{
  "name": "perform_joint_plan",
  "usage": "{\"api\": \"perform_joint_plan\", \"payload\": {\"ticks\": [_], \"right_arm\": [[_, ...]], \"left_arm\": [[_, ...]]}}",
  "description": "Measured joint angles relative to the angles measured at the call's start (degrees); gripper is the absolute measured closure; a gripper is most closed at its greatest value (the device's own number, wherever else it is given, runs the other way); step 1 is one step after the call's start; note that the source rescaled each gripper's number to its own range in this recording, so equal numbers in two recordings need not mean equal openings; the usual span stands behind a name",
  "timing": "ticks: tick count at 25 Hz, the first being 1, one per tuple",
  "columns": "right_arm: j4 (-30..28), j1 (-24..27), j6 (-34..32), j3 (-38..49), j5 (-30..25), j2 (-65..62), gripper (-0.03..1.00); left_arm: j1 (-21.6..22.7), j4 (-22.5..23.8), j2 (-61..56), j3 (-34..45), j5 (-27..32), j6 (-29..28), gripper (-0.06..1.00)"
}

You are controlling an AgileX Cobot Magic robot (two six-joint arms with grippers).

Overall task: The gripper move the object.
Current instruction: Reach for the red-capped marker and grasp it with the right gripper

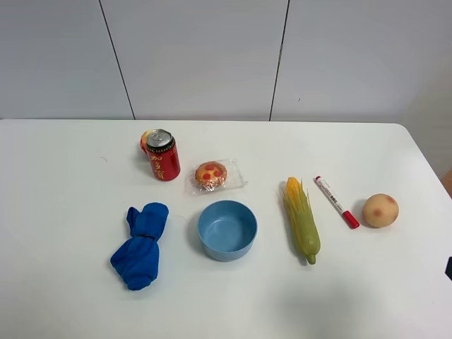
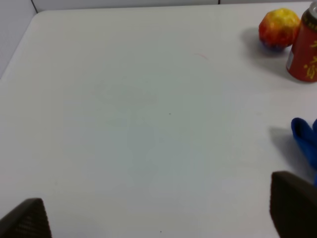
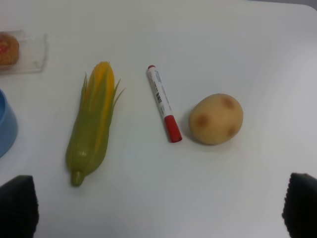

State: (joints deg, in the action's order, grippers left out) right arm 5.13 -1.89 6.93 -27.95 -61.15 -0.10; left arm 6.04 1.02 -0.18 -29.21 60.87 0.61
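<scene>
1. Right gripper: open, its two black fingertips spread wide and holding nothing, raised above the white worktop.
2. Pen: lies flat on the worktop ahead of the right gripper, about in line with the gap between the fingertips and well clear of both. Its red cap end is the end nearer the gripper.
3. Corn: ahead of the right gripper, beside the pen and apart from it, stalk end toward the gripper.
4. Potato: on the pen's other side, just beside the cap, with a narrow gap showing.
5. Blue bowl and wrapped bun: to the left of the corn, at the edge of the right wrist view.
6. Left gripper: open and holding nothing, with bare worktop ahead of it.
7. Red can, fruit and blue cloth: off to one side of the left gripper, the fruit just behind the can.
</scene>
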Motion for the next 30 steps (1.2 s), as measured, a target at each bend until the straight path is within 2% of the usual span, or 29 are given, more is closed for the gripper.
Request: {"api": "perform_joint_plan", "payload": {"ticks": [17, 22, 26, 30], "right_arm": [[-1.47, 0.0, -1.93, 0.0, 0.06, 0.0, -0.03], [-4.67, 0.0, -6.93, 0.0, 0.11, 0.0, -0.02], [-8.06, 0.0, -15.89, -0.55, -0.25, 2.22, 0.11], [-8.67, 0.0, -18.02, -2.67, -1.54, 10.75, 0.18]], "left_arm": [[0.0, 0.0, 0.0, 0.0, 0.0, 0.02, -0.06], [0.0, 0.0, 0.0, 0.0, 0.0, 0.02, -0.06], [0.0, 0.0, 0.0, 0.0, 0.0, 0.02, -0.06], [0.0, 0.0, 0.0, 0.0, 0.0, -0.05, -0.06]]}}
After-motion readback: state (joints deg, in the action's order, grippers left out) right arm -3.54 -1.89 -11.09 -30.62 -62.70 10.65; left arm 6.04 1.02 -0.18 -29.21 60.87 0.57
